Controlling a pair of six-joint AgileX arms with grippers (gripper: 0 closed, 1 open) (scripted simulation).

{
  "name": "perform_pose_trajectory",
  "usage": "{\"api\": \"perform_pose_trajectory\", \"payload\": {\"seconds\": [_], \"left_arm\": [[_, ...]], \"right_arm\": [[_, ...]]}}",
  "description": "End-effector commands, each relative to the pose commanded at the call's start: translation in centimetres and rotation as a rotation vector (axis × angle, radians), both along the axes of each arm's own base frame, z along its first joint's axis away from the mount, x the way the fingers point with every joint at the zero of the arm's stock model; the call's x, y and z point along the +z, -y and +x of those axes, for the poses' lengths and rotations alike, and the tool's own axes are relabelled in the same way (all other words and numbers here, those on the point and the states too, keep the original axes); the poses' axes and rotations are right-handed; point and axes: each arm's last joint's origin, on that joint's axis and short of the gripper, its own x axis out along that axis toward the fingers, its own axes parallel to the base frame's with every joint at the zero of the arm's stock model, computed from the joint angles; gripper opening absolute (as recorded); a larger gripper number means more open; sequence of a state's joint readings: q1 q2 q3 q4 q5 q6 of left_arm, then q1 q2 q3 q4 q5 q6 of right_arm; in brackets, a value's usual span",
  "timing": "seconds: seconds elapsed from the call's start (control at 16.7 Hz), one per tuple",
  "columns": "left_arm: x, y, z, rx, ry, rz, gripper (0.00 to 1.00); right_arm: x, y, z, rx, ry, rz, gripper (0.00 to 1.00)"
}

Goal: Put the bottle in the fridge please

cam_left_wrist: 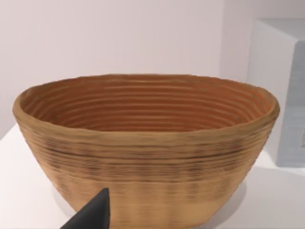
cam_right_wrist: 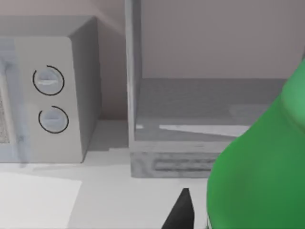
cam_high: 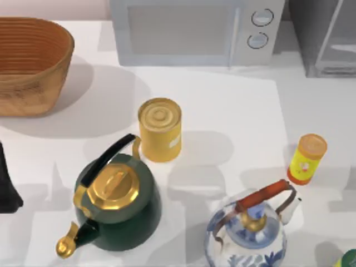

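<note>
The bottle [cam_high: 306, 158] is slim and yellow with an orange cap and a pale label. It stands upright on the right side of the table, apart from both grippers. The fridge [cam_high: 325, 39] is a grey cabinet at the back right corner, beside the microwave. In the right wrist view the fridge [cam_right_wrist: 190, 124] shows an open front and a grey inside. A dark tip of my right gripper [cam_right_wrist: 181, 212] pokes in there, next to a big green object [cam_right_wrist: 262, 167]. My left arm [cam_high: 8, 186] rests at the table's left edge, and my left gripper [cam_left_wrist: 93, 214] faces the basket.
A woven basket [cam_high: 30, 64] sits at the back left and a microwave [cam_high: 194, 30] with two dials at the back middle. A yellow tin can [cam_high: 160, 129], a dark green kettle [cam_high: 117, 203] and a blue-and-white kettle [cam_high: 250, 233] crowd the middle and front. A green object [cam_high: 347, 258] is at the front right corner.
</note>
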State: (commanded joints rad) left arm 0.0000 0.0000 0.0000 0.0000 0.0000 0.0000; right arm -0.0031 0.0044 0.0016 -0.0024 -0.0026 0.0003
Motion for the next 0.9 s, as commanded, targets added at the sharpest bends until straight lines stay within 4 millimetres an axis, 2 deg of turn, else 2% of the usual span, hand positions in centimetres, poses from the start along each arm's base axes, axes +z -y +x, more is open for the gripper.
{"api": "perform_pose_trajectory", "payload": {"seconds": [0.18,0.36,0.48,0.6,0.72,0.9], "left_arm": [[0.0,0.0,0.0,0.0,0.0,0.0,1.0],[0.0,0.0,0.0,0.0,0.0,0.0,1.0],[0.0,0.0,0.0,0.0,0.0,0.0,1.0],[0.0,0.0,0.0,0.0,0.0,0.0,1.0],[0.0,0.0,0.0,0.0,0.0,0.0,1.0],[0.0,0.0,0.0,0.0,0.0,0.0,1.0]], "right_arm": [[1.0,0.0,0.2,0.005,0.009,0.0,0.01],[3.3,0.2,1.1,0.014,0.023,-0.002,0.01],[5.2,0.4,2.6,0.019,0.025,-0.004,0.01],[7.0,0.8,4.9,0.02,0.019,-0.006,0.01],[8.3,1.5,8.1,0.016,0.007,-0.006,0.01],[8.4,3.2,14.3,0.006,-0.017,-0.002,0.01]]}}
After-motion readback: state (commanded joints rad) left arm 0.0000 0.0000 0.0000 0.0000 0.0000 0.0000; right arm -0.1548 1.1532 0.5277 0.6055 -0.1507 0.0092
